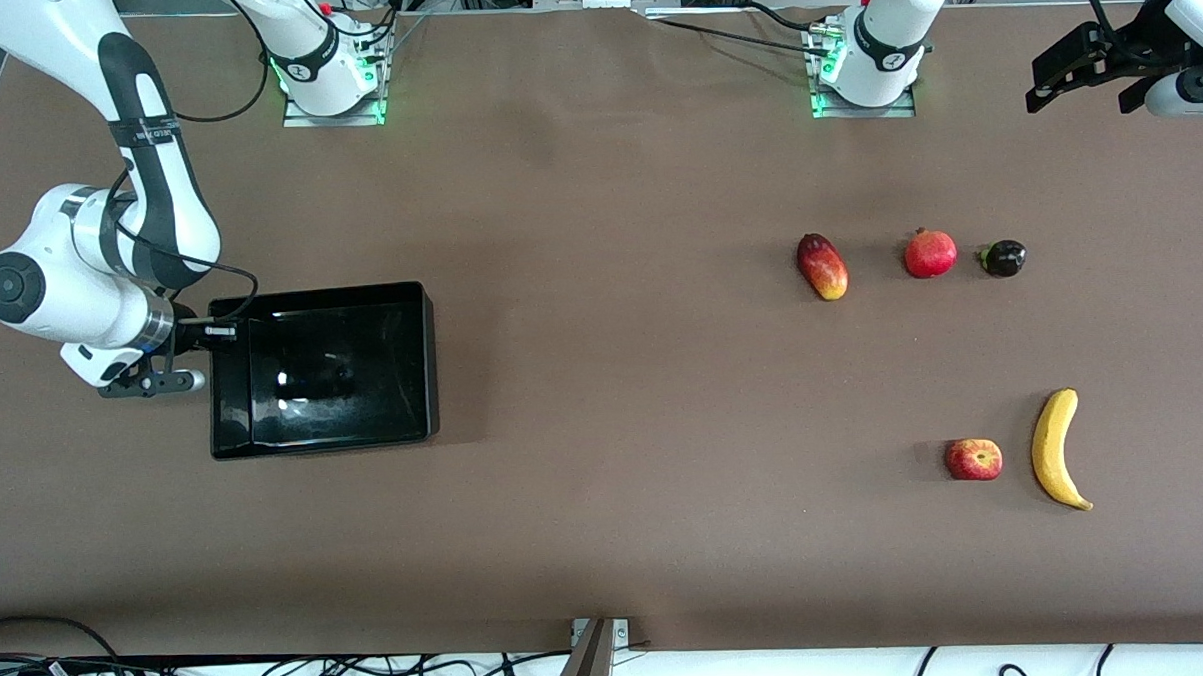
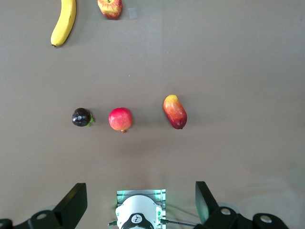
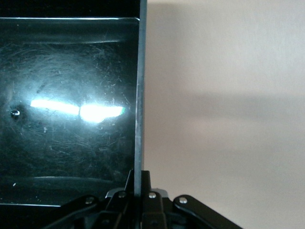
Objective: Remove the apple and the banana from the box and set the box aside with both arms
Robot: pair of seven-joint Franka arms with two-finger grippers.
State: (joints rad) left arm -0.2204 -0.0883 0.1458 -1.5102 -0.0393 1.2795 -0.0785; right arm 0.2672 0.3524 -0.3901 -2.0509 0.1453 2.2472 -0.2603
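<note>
Clamped on the wall of the black tray (image 1: 417, 364), my right end effector (image 1: 223, 331) sat at the right arm's end of the bench (image 1: 603, 378); my left end effector (image 1: 1077, 66) waited spread wide above its own end. My left wrist view showed the banana (image 2: 64, 21) beside the apple (image 2: 110, 7). My right wrist view showed fingers (image 3: 127, 183) pinching that wall.

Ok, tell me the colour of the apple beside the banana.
The apple is red with yellowish patches; it shows best in the front view.
</note>
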